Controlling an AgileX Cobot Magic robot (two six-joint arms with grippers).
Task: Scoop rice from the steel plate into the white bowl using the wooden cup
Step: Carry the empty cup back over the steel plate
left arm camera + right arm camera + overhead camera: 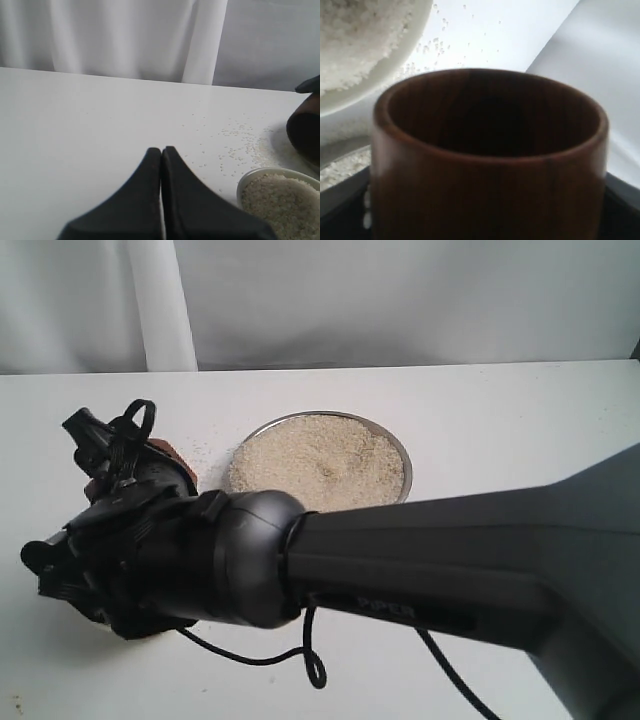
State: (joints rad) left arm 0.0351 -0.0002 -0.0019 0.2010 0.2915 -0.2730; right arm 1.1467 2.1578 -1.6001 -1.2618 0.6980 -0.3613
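Observation:
My right gripper (150,468) reaches across to the left, shut on the wooden cup (172,455). In the right wrist view the cup (485,165) fills the frame, its inside dark with no grains showing, and black fingers (340,207) flank it. The steel plate (398,445) behind the arm holds a wide heap of rice (320,460). The white bowl (241,182), holding rice (280,205), sits just in front of the cup (305,132); its rim (412,37) also shows beside the cup. The arm hides the bowl in the exterior view. My left gripper (161,150) is shut and empty, left of the bowl.
Loose grains (240,145) lie scattered on the white table (75,130) between the bowl and the cup. A white curtain (160,300) hangs behind the table. A black cable (300,655) trails under the right arm.

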